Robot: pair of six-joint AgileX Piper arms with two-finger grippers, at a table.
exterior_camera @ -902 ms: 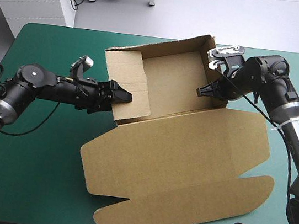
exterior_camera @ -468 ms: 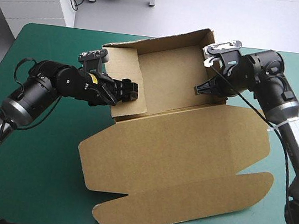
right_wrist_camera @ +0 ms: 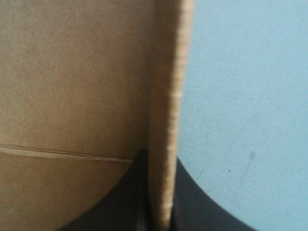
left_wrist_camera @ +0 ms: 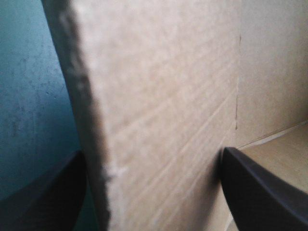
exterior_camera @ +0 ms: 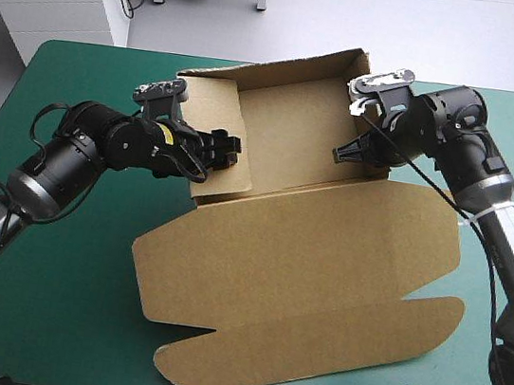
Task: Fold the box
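Teal-green covered table [exterior_camera: 57, 251], brown box [exterior_camera: 303, 276] lying on it, lid flat, far walls seemingly upright

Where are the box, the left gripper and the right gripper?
box [exterior_camera: 324, 259]: high view, on the flat lid panel.
left gripper [exterior_camera: 233, 146]: high view, midway between its fingertips.
right gripper [exterior_camera: 341, 155]: high view, midway between its fingertips.

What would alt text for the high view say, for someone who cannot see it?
A brown box, walls raised and lid flat, lies on a teal-green table. The right gripper pinches its right wall; the left gripper, open, straddles its left wall.
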